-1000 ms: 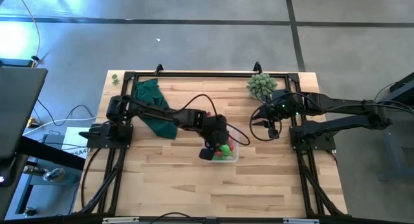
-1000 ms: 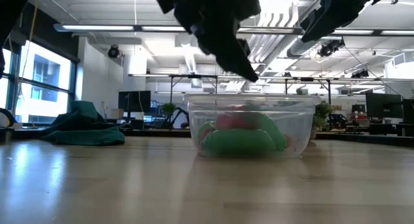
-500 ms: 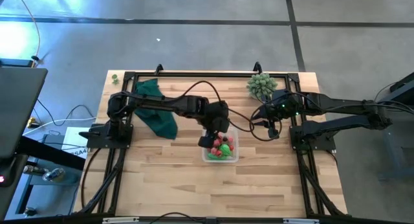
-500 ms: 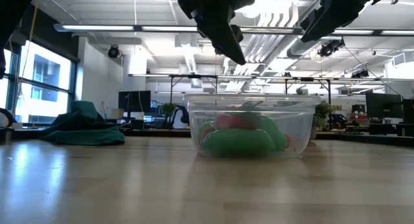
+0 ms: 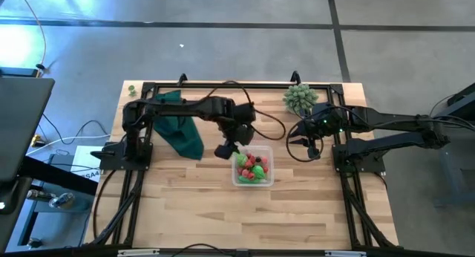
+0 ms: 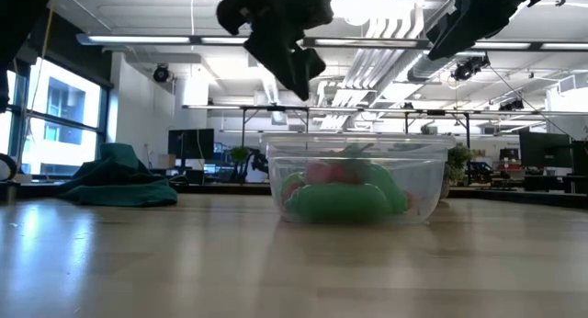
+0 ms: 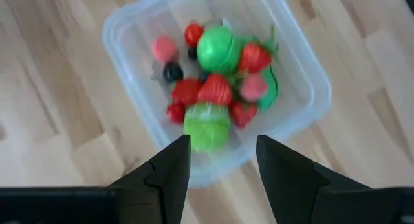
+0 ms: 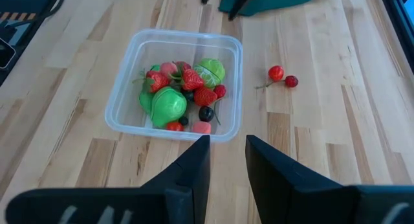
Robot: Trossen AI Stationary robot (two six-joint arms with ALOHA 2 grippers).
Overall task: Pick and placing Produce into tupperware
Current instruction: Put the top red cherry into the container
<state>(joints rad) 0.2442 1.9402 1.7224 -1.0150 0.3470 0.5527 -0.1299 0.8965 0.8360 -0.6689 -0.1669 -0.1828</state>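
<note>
The clear tupperware [image 5: 252, 168] stands mid-table with its base on the wood. It holds produce [image 8: 183, 93]: red berries, dark ones and bright green pieces. A pair of red cherries [image 8: 283, 76] lies on the table beyond the tupperware's far side. My left gripper [image 5: 225, 150] hovers open and tipped downward above the table, just off the tupperware's far left corner; the left wrist view shows nothing between its fingers [image 7: 169, 169]. My right gripper [image 8: 228, 156] waits open and raised at the right side, facing the tupperware.
A dark green cloth [image 5: 180, 128] lies at the far left, under the left arm. A pale green spiky plant [image 5: 299, 98] stands at the far right corner. Black frame rails [image 5: 223, 85] border the table. Bare wood runs along the near side.
My left gripper has risen from over the tupperware's left rim and gone toward the table's far left, turning as it went. The tupperware and the produce in it have stayed in place.
</note>
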